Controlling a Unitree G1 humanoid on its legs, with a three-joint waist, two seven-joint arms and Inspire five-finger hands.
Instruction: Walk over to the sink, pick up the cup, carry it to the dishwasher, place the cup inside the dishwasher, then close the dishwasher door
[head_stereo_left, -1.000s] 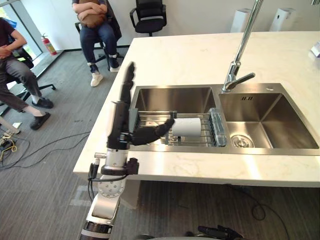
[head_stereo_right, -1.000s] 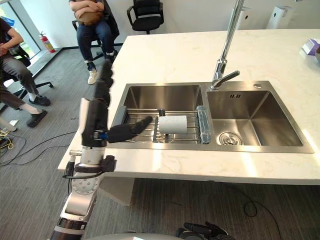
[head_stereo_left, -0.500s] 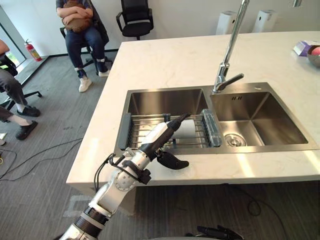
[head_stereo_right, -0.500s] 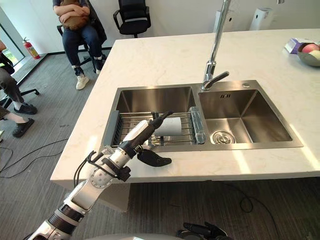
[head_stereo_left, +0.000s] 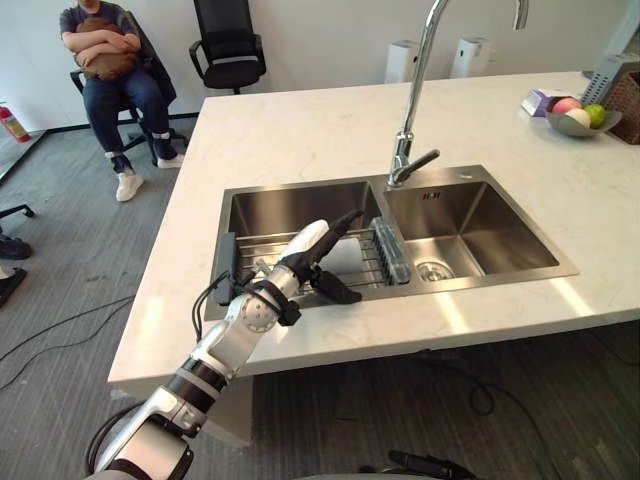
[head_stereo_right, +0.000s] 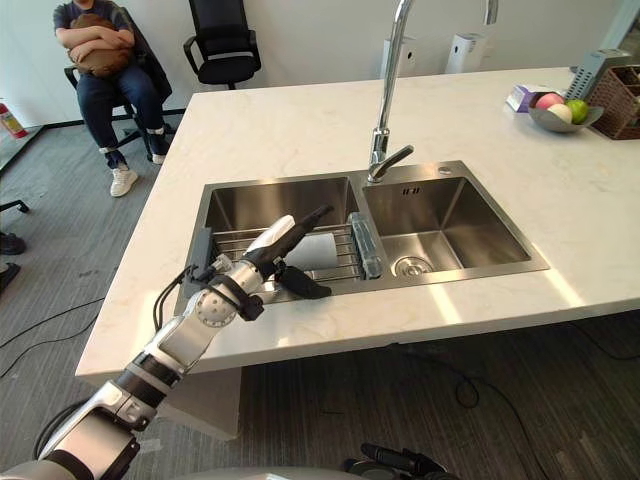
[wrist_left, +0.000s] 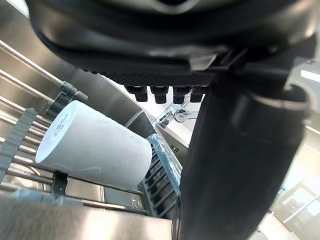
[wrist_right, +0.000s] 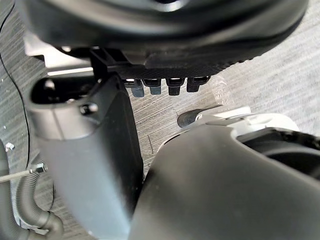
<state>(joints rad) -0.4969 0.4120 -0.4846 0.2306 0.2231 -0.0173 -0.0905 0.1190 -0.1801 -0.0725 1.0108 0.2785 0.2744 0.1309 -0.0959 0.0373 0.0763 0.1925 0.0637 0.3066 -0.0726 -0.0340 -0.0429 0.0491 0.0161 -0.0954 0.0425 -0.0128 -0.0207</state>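
Two square basins make up the stainless-steel sink (head_stereo_left: 497, 228), which is set into the pale marble worktop (head_stereo_left: 300, 130). A tall chrome swan-neck tap (head_stereo_left: 412, 100) rises behind the divider between them. Across the left basin we see a wire drying rack (head_stereo_right: 233, 244). The white cylindrical cup (wrist_left: 95, 145) lies on its side on the rack's bars, toward the rack's right end. A translucent bluish object (head_stereo_left: 388, 250) runs along that same end, just beside the cup; we cannot tell what it is.

The left hand (head_stereo_left: 303, 256) reaches in over the near rim of the sink. Its fingers (head_stereo_left: 343, 222) are stretched straight above the cup and its thumb (wrist_left: 235, 160) is spread wide on the near side. The cup lies below the open hand, and nothing is closed around it. From the head views we cannot say whether the fingers brush the top of the cup; the left wrist view shows space on both sides of it.

The right hand (wrist_right: 165, 20) hangs over grey carpet, and its fingers look relaxed and hold nothing.

Far along the worktop to the right stands a small grey bowl of fruit (head_stereo_left: 575, 120). Beyond the worktop a person (head_stereo_left: 105, 60) sits with folded arms, next to a black office chair (head_stereo_left: 225, 40).
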